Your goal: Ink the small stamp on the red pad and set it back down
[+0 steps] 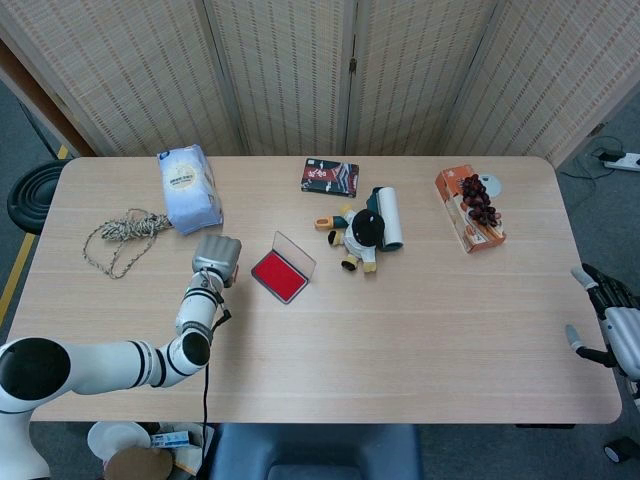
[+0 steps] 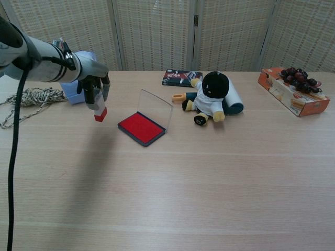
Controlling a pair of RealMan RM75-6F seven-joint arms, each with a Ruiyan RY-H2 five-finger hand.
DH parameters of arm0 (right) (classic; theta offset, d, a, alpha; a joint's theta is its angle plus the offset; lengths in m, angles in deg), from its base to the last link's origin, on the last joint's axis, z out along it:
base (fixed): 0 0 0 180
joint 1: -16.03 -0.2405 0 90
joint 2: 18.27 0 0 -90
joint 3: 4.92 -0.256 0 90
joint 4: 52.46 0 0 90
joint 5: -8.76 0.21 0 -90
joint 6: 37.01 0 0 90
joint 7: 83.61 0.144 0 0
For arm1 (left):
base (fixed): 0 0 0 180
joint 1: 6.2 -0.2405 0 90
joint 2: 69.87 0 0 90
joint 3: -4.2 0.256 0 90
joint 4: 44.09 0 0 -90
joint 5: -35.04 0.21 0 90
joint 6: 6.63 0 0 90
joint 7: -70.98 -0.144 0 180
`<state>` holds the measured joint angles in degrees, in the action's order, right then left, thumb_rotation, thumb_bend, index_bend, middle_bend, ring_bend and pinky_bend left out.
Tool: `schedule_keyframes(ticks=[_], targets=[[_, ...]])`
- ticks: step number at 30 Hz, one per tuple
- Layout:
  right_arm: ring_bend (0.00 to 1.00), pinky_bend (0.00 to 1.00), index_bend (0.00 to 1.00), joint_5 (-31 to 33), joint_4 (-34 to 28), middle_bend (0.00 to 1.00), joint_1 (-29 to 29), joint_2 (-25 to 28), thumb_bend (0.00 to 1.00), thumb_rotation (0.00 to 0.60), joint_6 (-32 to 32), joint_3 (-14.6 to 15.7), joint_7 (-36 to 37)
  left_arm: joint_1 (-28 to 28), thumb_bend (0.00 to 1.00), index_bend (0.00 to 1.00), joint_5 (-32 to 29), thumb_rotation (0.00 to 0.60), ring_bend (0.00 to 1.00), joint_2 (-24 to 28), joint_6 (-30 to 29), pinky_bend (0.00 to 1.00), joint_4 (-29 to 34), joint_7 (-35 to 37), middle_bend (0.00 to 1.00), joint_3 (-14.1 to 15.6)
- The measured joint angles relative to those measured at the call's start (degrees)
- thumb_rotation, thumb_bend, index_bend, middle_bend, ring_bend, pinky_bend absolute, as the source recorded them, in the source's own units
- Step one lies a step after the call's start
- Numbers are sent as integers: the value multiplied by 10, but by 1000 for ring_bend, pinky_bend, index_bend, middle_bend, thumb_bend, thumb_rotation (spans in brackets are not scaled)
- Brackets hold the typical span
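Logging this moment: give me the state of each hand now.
Left hand: holding the small stamp in the air, left of the red pad.
Right hand: open, holding nothing.

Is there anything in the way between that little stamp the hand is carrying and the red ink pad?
Nothing visible: the left hand holds the stamp above bare table left of the red pad, whose lid stands open on its far side.

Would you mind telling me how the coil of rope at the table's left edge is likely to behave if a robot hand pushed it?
The rope lies in loose, uneven loops, so it would probably deform and bunch rather than slide as one piece. It looks light and floppy, so strands may trail. Being flat, it seems unlikely to roll.
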<state>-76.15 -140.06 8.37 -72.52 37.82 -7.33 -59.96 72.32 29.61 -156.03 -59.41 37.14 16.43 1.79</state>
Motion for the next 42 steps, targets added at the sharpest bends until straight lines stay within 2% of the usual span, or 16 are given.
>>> schedule_keyframes(ticks=[6, 21, 34, 42], targets=[[0, 0, 20, -7, 13, 0, 9, 10, 414, 600, 15, 1, 41, 8, 326, 696, -13, 600, 316, -27, -5, 375, -27, -23, 506, -23], [0, 0, 20, -6, 39, 0, 12, 15, 414, 600, 16, 1, 85, 24, 326, 696, -43, 600, 316, -93, 39, 376, -129, -78, 506, -73], [0, 0, 20, -18, 42, 0, 12, 15, 414, 600, 20, 6, 94, 16, 326, 695, -28, 600, 316, -100, 3, 376, -101, -82, 506, -106], [0, 0, 20, -24, 43, 0, 16, 17, 414, 600, 26, 11, 101, 6, 327, 694, -15, 600, 316, -114, 20, 376, -118, -78, 506, -113]])
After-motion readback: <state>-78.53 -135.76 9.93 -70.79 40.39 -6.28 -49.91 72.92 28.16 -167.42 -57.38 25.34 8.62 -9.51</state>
